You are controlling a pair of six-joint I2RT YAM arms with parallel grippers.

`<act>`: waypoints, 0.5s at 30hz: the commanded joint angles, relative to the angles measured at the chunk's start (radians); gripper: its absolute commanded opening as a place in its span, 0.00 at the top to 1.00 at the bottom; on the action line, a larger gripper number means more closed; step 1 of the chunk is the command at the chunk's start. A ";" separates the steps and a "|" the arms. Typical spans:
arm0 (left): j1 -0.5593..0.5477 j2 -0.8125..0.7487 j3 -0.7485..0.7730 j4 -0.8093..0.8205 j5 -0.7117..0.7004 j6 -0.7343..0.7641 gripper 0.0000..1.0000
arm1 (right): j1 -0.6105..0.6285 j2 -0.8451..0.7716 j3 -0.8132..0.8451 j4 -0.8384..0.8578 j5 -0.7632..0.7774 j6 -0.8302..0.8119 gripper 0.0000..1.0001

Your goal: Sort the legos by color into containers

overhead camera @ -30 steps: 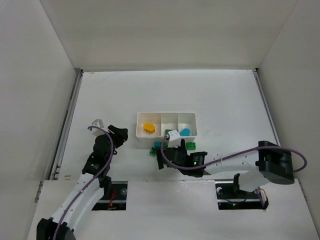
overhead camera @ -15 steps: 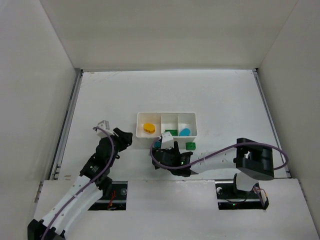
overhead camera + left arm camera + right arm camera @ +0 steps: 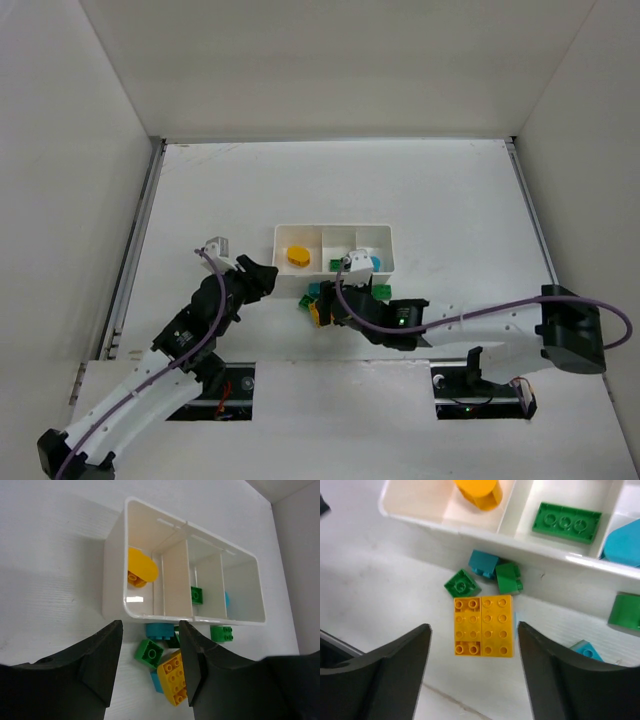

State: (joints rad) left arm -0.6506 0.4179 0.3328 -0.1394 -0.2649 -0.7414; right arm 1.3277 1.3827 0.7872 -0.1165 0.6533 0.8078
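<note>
The white tray [image 3: 335, 232] has a yellow piece [image 3: 298, 256] in its left compartment, a green flat brick [image 3: 565, 522] in the middle one and a cyan piece [image 3: 625, 540] in the right one. Loose legos lie in front of it: a yellow studded brick [image 3: 483, 626], a small green brick [image 3: 462, 584], a teal brick [image 3: 484, 563], another green one [image 3: 509, 578], a green brick to the right [image 3: 625, 612] and a cyan one [image 3: 585, 650]. My right gripper [image 3: 474, 630] is open above the yellow brick. My left gripper [image 3: 150, 627] is open and empty near the tray's front left corner [image 3: 115, 580].
White walls enclose the table on the left, back and right. The two arms come close together at the loose pile in the top view [image 3: 318, 312]. The left gripper [image 3: 265, 278] is just left of the pile and the right gripper [image 3: 333, 303] is just over it.
My left gripper has moved right, toward the tray's front left corner. My right gripper has risen, uncovering the yellow brick.
</note>
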 commanded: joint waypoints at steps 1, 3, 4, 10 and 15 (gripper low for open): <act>-0.034 0.015 0.045 0.020 -0.036 -0.004 0.54 | -0.038 -0.056 -0.029 0.041 -0.039 -0.004 0.18; -0.040 0.021 0.035 0.023 -0.049 -0.004 0.54 | -0.037 -0.036 -0.029 0.041 -0.056 -0.009 0.08; -0.042 0.022 0.031 0.024 -0.054 -0.006 0.54 | -0.037 -0.010 -0.022 0.038 -0.058 -0.015 0.05; -0.031 0.021 0.018 0.037 -0.062 -0.004 0.54 | 0.001 0.162 0.090 -0.029 -0.041 -0.045 0.00; -0.037 0.035 0.018 0.027 -0.062 0.002 0.54 | 0.003 0.251 0.138 -0.041 -0.024 -0.059 0.02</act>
State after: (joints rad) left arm -0.6853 0.4461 0.3420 -0.1387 -0.3092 -0.7410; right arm 1.3243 1.6184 0.8661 -0.1532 0.6109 0.7654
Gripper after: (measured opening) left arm 0.458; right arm 0.988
